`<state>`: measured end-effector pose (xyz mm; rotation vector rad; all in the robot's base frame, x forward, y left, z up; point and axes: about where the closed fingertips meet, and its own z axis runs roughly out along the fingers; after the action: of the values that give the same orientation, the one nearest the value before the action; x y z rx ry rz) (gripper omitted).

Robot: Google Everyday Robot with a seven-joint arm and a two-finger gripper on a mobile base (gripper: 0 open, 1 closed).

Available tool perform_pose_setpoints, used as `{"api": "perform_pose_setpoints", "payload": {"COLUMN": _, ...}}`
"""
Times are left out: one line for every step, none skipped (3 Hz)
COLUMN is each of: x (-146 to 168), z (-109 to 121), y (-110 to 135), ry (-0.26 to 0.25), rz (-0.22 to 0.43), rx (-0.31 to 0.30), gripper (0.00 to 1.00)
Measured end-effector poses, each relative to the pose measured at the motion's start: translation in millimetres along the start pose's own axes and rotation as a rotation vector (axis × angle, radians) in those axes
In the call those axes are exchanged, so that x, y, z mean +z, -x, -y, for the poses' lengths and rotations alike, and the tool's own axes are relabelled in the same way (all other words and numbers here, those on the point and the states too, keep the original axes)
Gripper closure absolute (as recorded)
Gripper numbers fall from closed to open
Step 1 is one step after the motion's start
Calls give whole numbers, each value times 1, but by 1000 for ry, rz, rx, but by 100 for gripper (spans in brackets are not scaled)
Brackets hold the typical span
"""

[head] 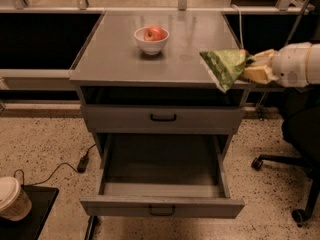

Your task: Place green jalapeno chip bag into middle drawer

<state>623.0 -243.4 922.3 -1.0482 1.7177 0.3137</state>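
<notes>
- Over a speckled floor stands a cabinet with a flat grey metal cabinet top (115,59).
- The gripper (248,68) hangs at the cabinet's right front corner, jaws clamped on one edge of the small shiny green foil jalapeno chip bag (225,66), which is held in the air, free to be carried.
- Below and to the left, the wide grey metal middle drawer (200,207) stands pulled out, open to receive the bag.
- The white bowl (151,45) holding a red apple (155,33) sits well apart, likely out of the path.
</notes>
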Motion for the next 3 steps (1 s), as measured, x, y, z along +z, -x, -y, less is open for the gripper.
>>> {"api": "perform_pose_setpoints", "payload": {"x": 17, "z": -27, "y": -25, "ry": 57, "rz": -35, "rx": 33, "gripper": 100}}
{"api": "perform_pose_setpoints", "payload": {"x": 18, "z": -30, "y": -37, "ry": 70, "rz": -32, "rx": 61, "gripper": 100}}
{"api": "perform_pose_setpoints", "payload": {"x": 41, "z": -54, "y": -93, "ry": 129, "rz": 2, "rx": 163, "gripper": 100}}
